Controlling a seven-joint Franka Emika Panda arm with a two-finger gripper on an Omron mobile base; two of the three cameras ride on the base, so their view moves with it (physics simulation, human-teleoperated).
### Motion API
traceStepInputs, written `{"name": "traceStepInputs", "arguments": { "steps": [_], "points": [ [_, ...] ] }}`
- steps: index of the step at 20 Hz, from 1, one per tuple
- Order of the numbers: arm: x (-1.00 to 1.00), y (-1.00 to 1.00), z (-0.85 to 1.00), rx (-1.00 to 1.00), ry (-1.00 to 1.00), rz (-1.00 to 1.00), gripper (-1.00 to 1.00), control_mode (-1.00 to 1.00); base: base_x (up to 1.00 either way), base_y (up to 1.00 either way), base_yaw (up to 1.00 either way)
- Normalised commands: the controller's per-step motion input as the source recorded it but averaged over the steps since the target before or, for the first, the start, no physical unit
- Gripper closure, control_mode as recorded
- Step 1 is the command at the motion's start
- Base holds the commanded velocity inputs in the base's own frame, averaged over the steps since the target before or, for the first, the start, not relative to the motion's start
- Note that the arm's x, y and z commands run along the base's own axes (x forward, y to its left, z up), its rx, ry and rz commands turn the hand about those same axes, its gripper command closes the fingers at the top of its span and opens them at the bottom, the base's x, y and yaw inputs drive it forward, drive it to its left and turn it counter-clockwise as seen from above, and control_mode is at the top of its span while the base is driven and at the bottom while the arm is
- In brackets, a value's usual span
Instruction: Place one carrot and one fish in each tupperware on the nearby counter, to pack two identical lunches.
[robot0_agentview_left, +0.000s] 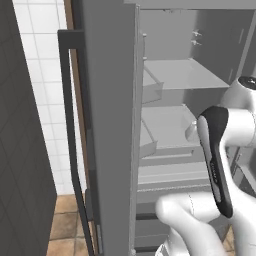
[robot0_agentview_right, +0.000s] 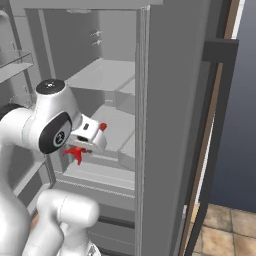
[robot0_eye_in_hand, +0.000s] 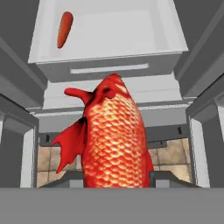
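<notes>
The two-finger gripper (robot0_eye_in_hand: 114, 177) stands half closed around a bright red scaly fish (robot0_eye_in_hand: 113, 138) before the open grey fridge (robot0_agentview_right: 165, 100) — an orange tapered carrot (robot0_eye_in_hand: 64, 29) lies in its white drawer (robot0_eye_in_hand: 175, 39). Slick scales could slip free — or fins clip the door.

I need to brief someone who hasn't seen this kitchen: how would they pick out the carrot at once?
Start at the open fridge, then the pale open drawer low inside it. The carrot lies alone in one corner of that drawer: smooth, tapered, orange-red, with no scales or fins, unlike the red fish held in the gripper.
</notes>
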Motion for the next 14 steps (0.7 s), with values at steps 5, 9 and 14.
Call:
{"name": "traceStepInputs", "arguments": {
  "steps": [5, 9, 14],
  "points": [
    [-0.52, 0.06, 0.42, -0.04, 0.23, 0.0, 1.0, -1.0, 0.0, 0.0, 0.0],
    [-0.61, 0.06, 0.09, -0.07, 0.11, 0.0, 1.0, -1.0, 0.0, 0.0, 0.0],
    [-0.26, 0.0, -0.04, -0.03, 0.06, 0.0, 1.0, 1.0, -0.09, 0.0, 0.0]
  ]
}}
